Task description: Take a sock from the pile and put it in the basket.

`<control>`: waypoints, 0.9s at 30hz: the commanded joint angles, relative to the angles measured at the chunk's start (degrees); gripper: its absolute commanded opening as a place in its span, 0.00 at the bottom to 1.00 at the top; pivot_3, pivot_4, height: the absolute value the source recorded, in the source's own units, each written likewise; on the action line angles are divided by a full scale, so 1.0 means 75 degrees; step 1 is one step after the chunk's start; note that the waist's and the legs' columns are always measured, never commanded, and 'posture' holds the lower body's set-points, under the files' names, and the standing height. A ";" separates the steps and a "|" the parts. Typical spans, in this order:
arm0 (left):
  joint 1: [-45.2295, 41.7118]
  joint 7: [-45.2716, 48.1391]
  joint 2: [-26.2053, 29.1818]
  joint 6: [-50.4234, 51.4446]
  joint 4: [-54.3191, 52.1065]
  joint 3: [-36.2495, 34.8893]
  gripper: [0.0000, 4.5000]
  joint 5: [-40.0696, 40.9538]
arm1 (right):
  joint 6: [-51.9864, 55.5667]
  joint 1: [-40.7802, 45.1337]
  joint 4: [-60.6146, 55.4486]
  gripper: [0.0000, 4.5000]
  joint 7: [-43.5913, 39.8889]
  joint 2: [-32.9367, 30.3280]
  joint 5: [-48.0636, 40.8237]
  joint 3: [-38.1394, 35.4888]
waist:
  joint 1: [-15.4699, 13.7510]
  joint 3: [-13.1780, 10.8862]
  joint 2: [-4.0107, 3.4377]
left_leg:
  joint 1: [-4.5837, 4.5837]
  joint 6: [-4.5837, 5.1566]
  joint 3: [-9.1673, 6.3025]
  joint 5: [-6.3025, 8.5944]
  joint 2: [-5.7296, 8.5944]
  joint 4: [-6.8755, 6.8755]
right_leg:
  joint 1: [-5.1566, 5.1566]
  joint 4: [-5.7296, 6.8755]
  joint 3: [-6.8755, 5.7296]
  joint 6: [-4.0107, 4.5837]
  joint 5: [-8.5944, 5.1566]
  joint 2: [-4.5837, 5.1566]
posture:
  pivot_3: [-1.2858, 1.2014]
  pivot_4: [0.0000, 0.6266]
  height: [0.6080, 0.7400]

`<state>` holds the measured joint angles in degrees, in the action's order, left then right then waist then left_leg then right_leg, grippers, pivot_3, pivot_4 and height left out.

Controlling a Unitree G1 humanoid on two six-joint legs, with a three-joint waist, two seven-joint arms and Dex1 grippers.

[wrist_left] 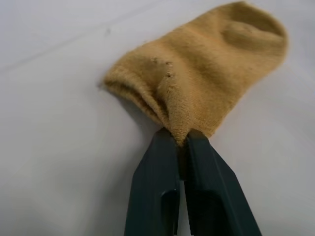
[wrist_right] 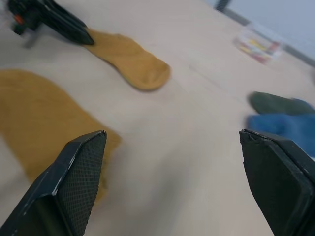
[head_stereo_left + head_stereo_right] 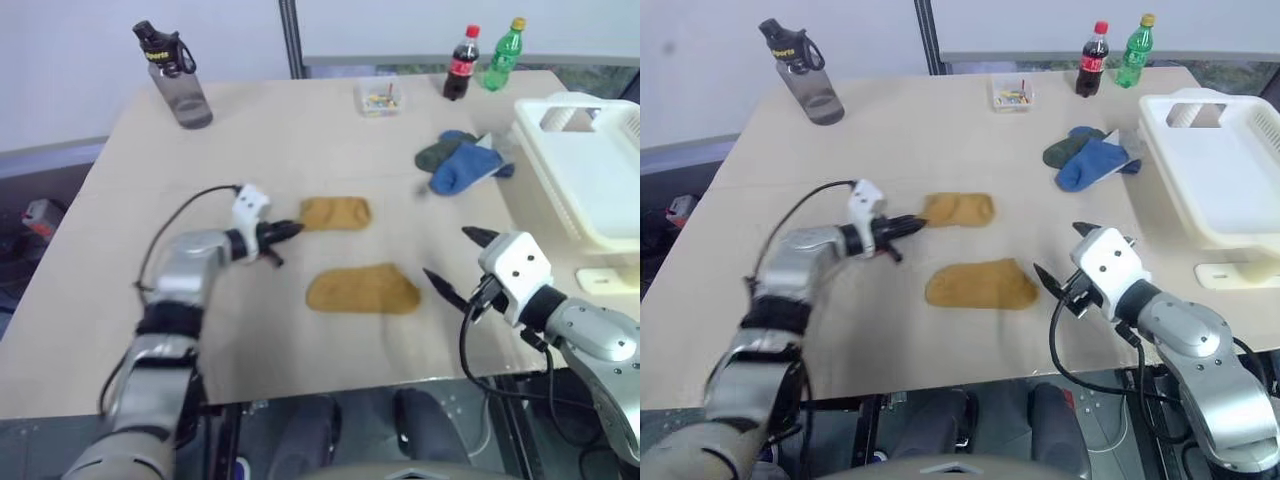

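Observation:
A mustard-yellow sock [image 3: 335,213] lies flat mid-table, and my left gripper [image 3: 290,230] is shut on its near edge; the left wrist view shows the fabric [image 1: 206,73] bunched between the two fingertips [image 1: 179,137]. A second mustard sock [image 3: 362,290] lies just in front of it. My right gripper [image 3: 452,255] hangs open to the right of that second sock, nothing between its fingers [image 2: 78,167]. The pile [image 3: 462,160] of blue and dark green socks sits farther back on the right, beside the white basket [image 3: 540,165] at the table's right edge.
A grey water bottle [image 3: 178,80] stands at the back left. A small clear box [image 3: 380,97], a cola bottle [image 3: 461,63] and a green bottle [image 3: 505,55] line the far edge. A white flat piece [image 3: 608,278] lies in front of the basket.

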<state>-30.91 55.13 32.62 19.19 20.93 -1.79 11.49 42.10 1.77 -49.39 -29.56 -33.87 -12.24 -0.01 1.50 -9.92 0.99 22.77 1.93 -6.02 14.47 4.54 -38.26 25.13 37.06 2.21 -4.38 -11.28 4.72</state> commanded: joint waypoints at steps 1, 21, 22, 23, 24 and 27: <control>0.0672 0.0163 0.0419 0.0613 -0.1579 -0.0368 0.34 0.0535 | -0.0333 0.0217 0.0040 1.00 -0.0239 -0.0001 -0.0192 0.0272 | -0.0081 0.0000 0.0000 | 0.0000 0.0000 -0.0001 0.0000 0.0000 -0.0002 | 0.0000 -0.0001 -0.0001 0.0000 0.0000 0.0000 | 0.52 0.24 1.00; 0.0975 -0.2362 -0.0393 0.1521 -0.2008 -0.0167 0.32 0.0306 | -0.0897 0.0735 0.0769 1.00 -0.0418 0.0011 -0.0283 0.0672 | -0.0180 -0.0001 0.0003 | -0.0023 -0.0001 -0.0039 0.0000 0.0008 -0.0009 | -0.0048 -0.0026 -0.0041 0.0002 0.0001 0.0004 | 0.52 0.24 1.00; 0.0948 -0.2327 -0.0452 0.1559 -0.1954 -0.0216 0.23 0.0385 | -0.0877 0.0707 0.0724 1.00 -0.0394 0.0002 -0.0282 0.0641 | -0.0179 -0.0001 0.0003 | -0.0023 -0.0001 -0.0040 0.0000 0.0008 -0.0008 | -0.0048 -0.0026 -0.0042 0.0002 0.0001 0.0004 | 0.52 0.24 1.00; 0.0909 -0.2273 -0.0485 0.1590 -0.1884 -0.0277 0.12 0.0463 | -0.0855 0.0689 0.0690 1.00 -0.0375 -0.0002 -0.0285 0.0616 | -0.0172 0.0000 0.0003 | -0.0023 -0.0001 -0.0040 -0.0001 0.0008 -0.0008 | -0.0048 -0.0026 -0.0042 0.0002 0.0001 0.0005 | 0.52 0.24 1.00; 0.0866 -0.2213 -0.0498 0.1622 -0.1813 -0.0343 0.07 0.0539 | -0.0843 0.0663 0.0656 1.00 -0.0360 -0.0013 -0.0286 0.0593 | -0.0165 0.0000 0.0003 | -0.0023 -0.0001 -0.0041 0.0000 0.0008 -0.0008 | -0.0048 -0.0026 -0.0043 0.0002 0.0001 0.0005 | 0.52 0.24 1.00; 0.0754 -0.1688 -0.0500 0.2025 -0.1777 -0.0820 0.00 0.1367 | -0.0905 0.0519 0.0575 1.00 -0.0341 -0.0096 -0.0223 0.0573 | -0.0149 0.0000 0.0003 | -0.0023 0.0000 -0.0043 0.0000 0.0008 -0.0008 | -0.0048 -0.0026 -0.0046 0.0002 0.0001 0.0004 | 0.52 0.24 1.00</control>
<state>-24.39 39.93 28.71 32.62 8.42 -4.86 17.50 36.09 5.92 -42.51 -32.49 -33.94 -14.20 5.71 0.38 -9.92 1.01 22.60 1.93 -6.34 14.47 4.60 -38.32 24.78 36.86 1.86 -4.37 -11.28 4.75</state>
